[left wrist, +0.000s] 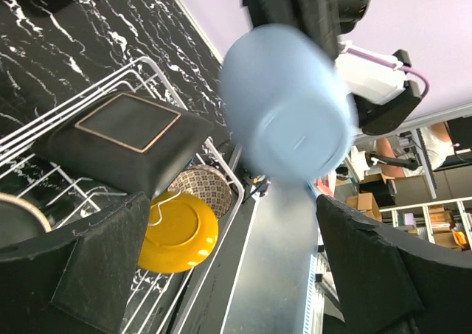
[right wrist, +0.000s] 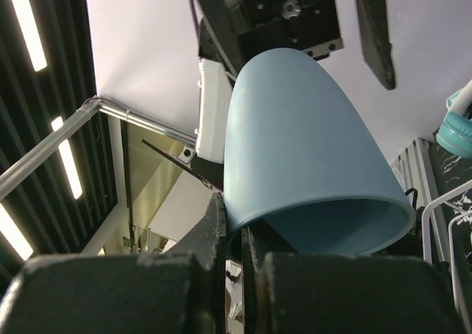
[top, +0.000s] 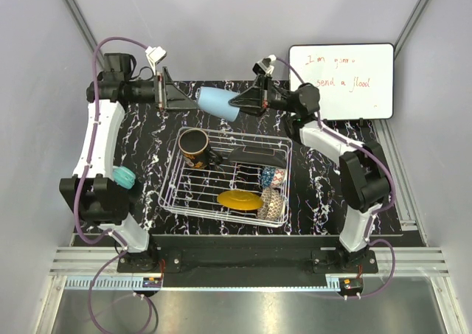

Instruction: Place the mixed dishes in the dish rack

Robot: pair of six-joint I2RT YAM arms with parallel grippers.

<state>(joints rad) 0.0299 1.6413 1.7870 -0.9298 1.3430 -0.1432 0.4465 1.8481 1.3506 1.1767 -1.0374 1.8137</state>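
The light blue cup (top: 218, 102) (left wrist: 287, 113) (right wrist: 310, 150) hangs on its side in the air behind the dish rack (top: 171, 183). My right gripper (top: 240, 104) (right wrist: 247, 216) is shut on its rim, one finger inside and one outside. My left gripper (top: 175, 98) (left wrist: 243, 275) faces the cup's base from the left, open and a little short of it. In the rack lie a dark mug (top: 195, 147), a dark-backed saucer (top: 254, 155) (left wrist: 125, 127), a yellow plate (top: 240, 200) (left wrist: 181, 234), a blue patterned bowl (top: 273, 177) and a beige-brown bowl (top: 271, 203) (left wrist: 203, 190).
A teal rounded object (top: 124, 176) (right wrist: 457, 131) sits on the black marbled table beside the left arm, left of the rack. A whiteboard (top: 341, 81) with red writing stands at the back right, behind the right arm.
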